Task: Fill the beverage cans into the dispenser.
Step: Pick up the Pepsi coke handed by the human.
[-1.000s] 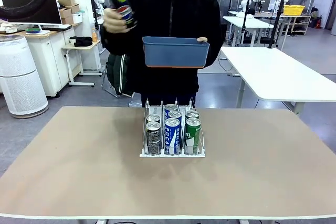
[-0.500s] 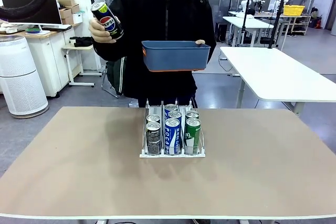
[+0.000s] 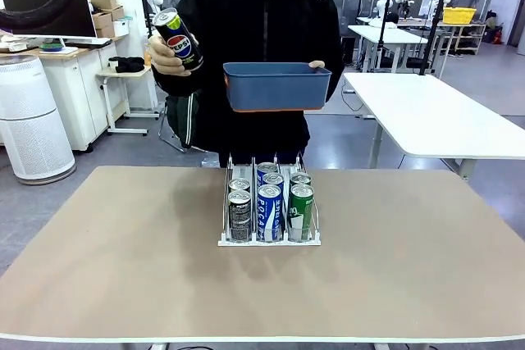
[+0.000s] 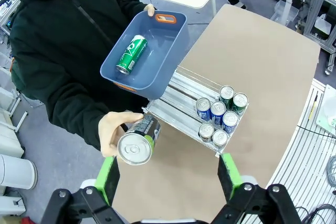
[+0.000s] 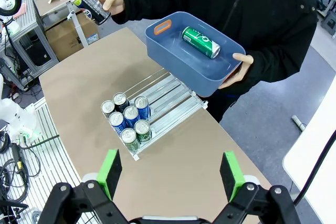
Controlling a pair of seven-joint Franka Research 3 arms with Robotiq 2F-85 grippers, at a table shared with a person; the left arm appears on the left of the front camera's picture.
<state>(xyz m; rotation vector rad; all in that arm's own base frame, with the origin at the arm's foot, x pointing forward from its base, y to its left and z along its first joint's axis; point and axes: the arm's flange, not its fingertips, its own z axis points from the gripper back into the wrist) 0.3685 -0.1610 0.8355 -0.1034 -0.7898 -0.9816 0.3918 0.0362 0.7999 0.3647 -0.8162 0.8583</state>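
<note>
Left claw (image 4: 168, 174) and right claw (image 5: 170, 166) both hang wide and empty above the counter (image 3: 123, 284). Seven beverage cans (image 3: 269, 206) already stand at the near end of the dispenser (image 3: 268, 242) in mid-counter, two dark left, three blue-and-white middle, two green right. At the far side the person's hand (image 3: 166, 56) holds up a black can (image 3: 180, 37) with the Pepsi logo and a green can (image 4: 131, 54) lies in the blue tub (image 3: 275, 92), so at least two look left to load; the blue cans' vertical print seems to read POCARI.
</note>
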